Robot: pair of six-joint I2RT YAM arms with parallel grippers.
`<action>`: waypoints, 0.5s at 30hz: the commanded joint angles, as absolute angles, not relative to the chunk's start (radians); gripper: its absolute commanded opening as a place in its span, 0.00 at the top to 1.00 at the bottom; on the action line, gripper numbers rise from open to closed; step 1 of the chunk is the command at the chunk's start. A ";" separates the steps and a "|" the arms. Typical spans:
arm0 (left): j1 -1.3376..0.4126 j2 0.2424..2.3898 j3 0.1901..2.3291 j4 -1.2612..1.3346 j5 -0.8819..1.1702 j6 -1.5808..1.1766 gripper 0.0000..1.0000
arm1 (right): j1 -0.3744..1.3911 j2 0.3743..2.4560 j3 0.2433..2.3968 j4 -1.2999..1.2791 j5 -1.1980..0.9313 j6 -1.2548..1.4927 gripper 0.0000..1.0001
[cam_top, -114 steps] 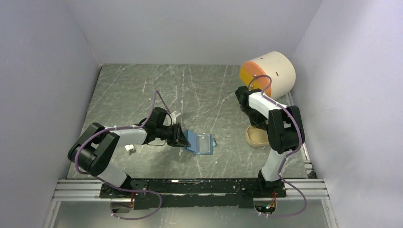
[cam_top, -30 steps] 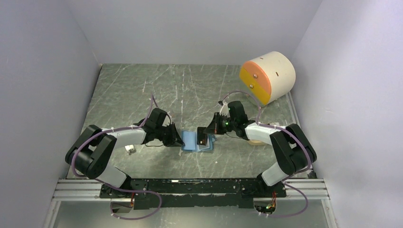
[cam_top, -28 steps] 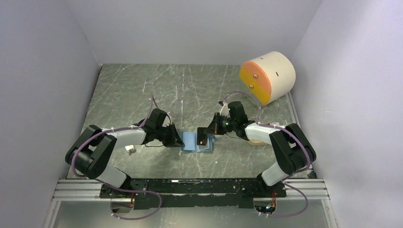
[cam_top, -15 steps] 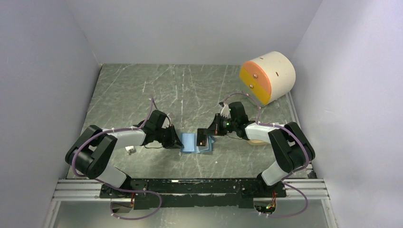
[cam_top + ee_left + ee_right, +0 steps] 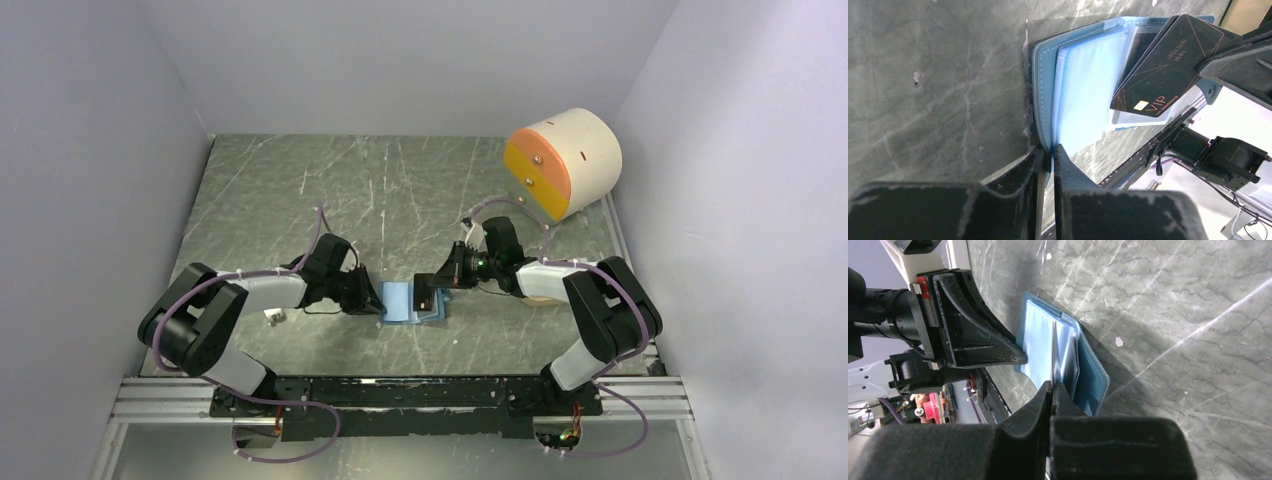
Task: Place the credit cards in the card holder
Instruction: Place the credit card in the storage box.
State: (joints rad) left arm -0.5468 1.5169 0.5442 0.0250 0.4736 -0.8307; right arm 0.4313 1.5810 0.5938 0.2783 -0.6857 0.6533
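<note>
Blue card holder (image 5: 1044,85) pinched by left end effector (image 5: 1049,153), right end effector (image 5: 1052,386) gripping black credit card (image 5: 1168,70)

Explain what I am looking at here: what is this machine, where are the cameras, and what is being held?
Two robot arms are bolted at the near edge of a grey table. One picture looks down from above; the other two come from a camera on each wrist. The left end effector pinches the edge of an open blue card holder on the table. The right end effector grips a black card, tilted over the holder's clear pockets. A cream drum with orange drawers stands at the far right.
</note>
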 commanded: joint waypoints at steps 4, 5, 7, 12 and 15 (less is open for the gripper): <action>-0.555 1.515 0.525 0.053 0.461 -0.834 0.85 | 0.428 1.599 0.571 0.350 -0.727 0.695 1.00; -0.556 1.516 0.525 0.053 0.461 -0.836 0.86 | 0.428 1.598 0.571 0.350 -0.729 0.696 1.00; -0.555 1.515 0.525 0.055 0.464 -0.836 0.85 | 0.429 1.596 0.574 0.339 -0.724 0.688 1.00; -0.556 1.509 0.527 0.055 0.465 -0.838 0.85 | 0.427 1.594 0.572 0.332 -0.708 0.681 1.00; -0.556 1.506 0.526 0.054 0.466 -0.839 0.85 | 0.428 1.604 0.568 0.341 -0.704 0.684 1.00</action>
